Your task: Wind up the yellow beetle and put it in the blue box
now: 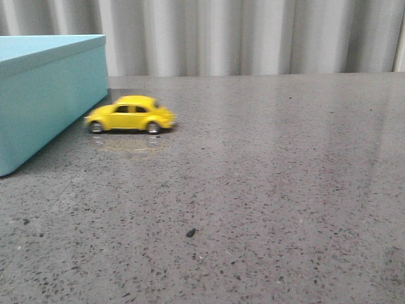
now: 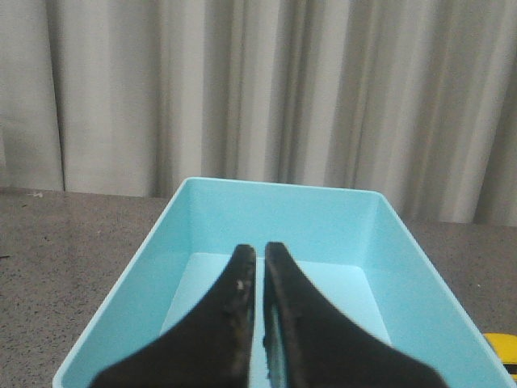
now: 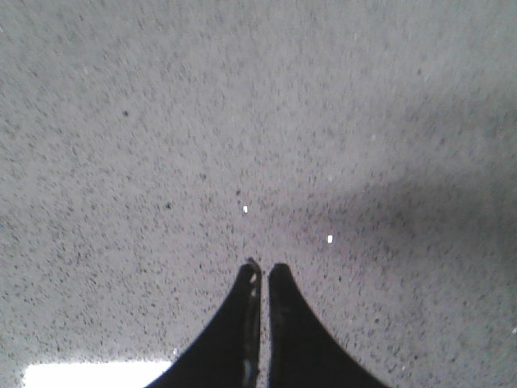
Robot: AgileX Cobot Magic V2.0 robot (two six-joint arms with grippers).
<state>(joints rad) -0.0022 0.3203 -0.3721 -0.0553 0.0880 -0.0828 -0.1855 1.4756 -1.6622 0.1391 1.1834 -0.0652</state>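
Your yellow beetle (image 1: 130,114) sits on its wheels on the grey speckled worktop (image 1: 266,190), toward the far left corner, just beside the near wall of the blue box (image 1: 47,95); whether its tail touches the box you cannot tell, since the car shows blurred. Neither hand has anything in it. Your left hand (image 2: 260,263) hangs over the open, empty box with its fingers nearly together, only a thin slit between them. Your right hand (image 3: 262,271) hovers over bare worktop, fingers equally close, well apart from the car.

The car has yet to be gripped, so the step to take looks like the pick-up. Spread the fingers wide before you descend, and come down across the car's rounded roof so the pads meet the two doors squarely; the glossy body will probably slip under an off-centre pinch. Approach from the side away from the box, so the fingers don't strike its wall. A dark crumb (image 1: 190,232) lies near the front edge, out of your way.
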